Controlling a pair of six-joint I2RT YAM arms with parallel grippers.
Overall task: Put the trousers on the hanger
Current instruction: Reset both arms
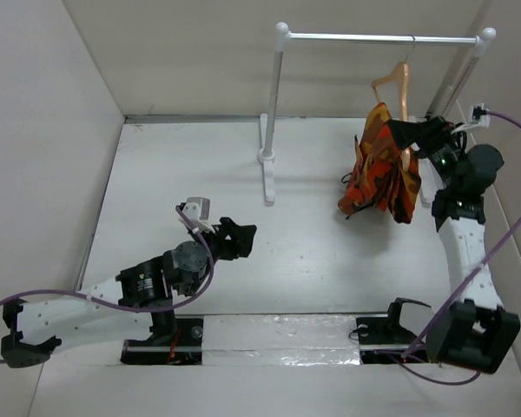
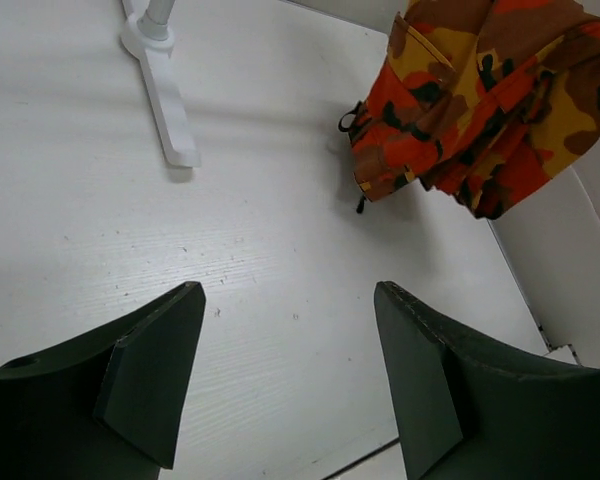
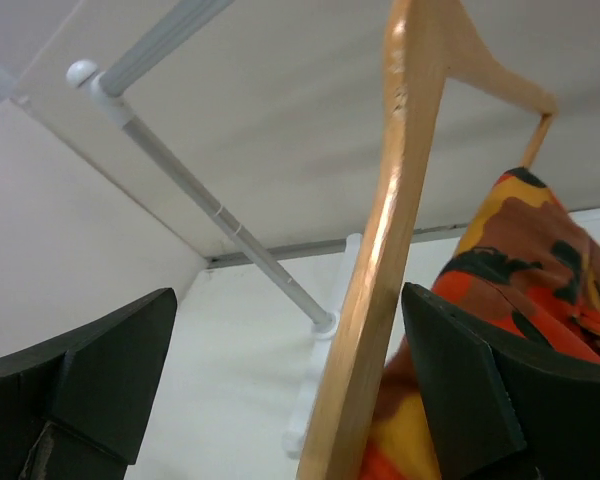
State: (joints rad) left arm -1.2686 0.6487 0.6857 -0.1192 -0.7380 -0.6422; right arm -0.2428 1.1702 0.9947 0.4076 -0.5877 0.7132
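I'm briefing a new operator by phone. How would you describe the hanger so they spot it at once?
Find the white rack standing at the back. The hanger hangs from its top rail near the right post, with orange camouflage trousers bunched on it. It is the only tan wooden thing, a slim triangle with a thin metal hook.

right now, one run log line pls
trousers: draped on hanger | hanger: hooked on rail | right jaws: open, straddling hanger | left jaws: open, empty

No writing, label, brand or number can be read in any view: none on the trousers point(image 1: 379, 163), the hanger point(image 3: 388, 210), the rack point(image 1: 274, 95) or the table point(image 1: 313, 252).
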